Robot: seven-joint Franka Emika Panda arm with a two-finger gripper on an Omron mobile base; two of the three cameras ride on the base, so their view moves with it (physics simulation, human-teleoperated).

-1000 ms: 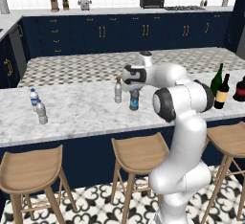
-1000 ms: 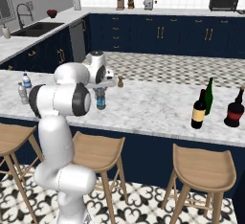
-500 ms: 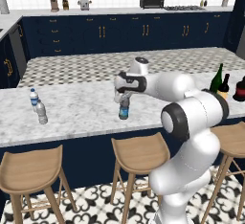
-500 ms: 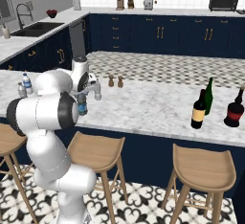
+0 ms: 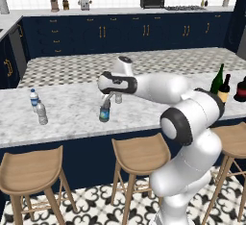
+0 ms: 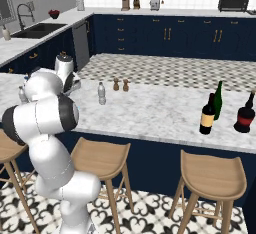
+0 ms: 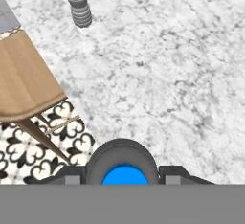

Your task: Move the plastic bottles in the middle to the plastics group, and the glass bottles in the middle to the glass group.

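The blue-capped bottle (image 5: 104, 112) is held tight in the gripper (image 5: 106, 99) mid-frame. It should be kept upright and set down near the plastics group (image 5: 38, 107) at left.

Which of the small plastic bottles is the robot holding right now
The dark bottle with the blue cap, clamped in the gripper above the counter. The other small bottles stand free, including the white-capped bottle.

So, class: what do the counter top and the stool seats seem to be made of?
Counter top: looks like polished marble or similar stone, white with grey veining and a slight sheen. Stool seats: apparently wood, matte tan with a visible grain in the hand view.
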